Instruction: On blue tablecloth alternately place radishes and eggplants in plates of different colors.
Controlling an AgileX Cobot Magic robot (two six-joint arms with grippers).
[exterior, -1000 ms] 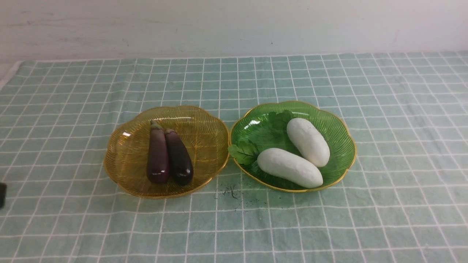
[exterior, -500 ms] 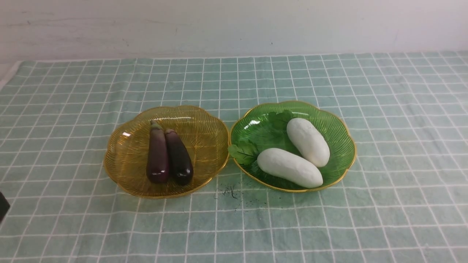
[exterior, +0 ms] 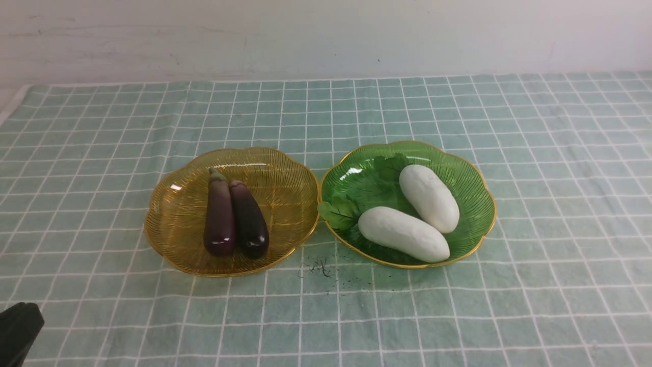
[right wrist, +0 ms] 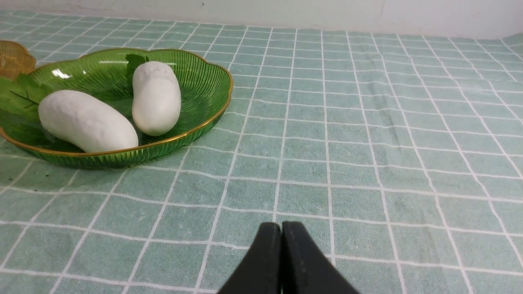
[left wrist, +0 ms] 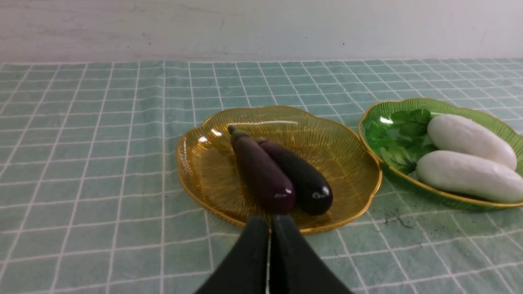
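Two dark purple eggplants (exterior: 235,218) lie side by side in the amber-yellow plate (exterior: 173,224) on the blue tablecloth (exterior: 550,168). Beside it, the green plate (exterior: 471,178) holds two white radishes (exterior: 415,219) with their leafy tops (exterior: 340,211) toward the amber plate. My left gripper (exterior: 18,329) shows only as a dark tip at the lower left corner of the front view; in the left wrist view my left gripper (left wrist: 269,222) is shut and empty, short of the amber plate (left wrist: 196,163). My right gripper (right wrist: 281,228) is shut and empty over bare cloth, away from the green plate (right wrist: 204,77).
A pale wall (exterior: 326,35) runs behind the cloth's far edge. Dark smudges (exterior: 321,267) mark the cloth in front of the gap between the plates. The cloth's left edge (exterior: 12,102) shows at the far left.
The dark tip of my left gripper has slid down the left edge of the front view and shows more at the corner. Plates and vegetables have not moved.
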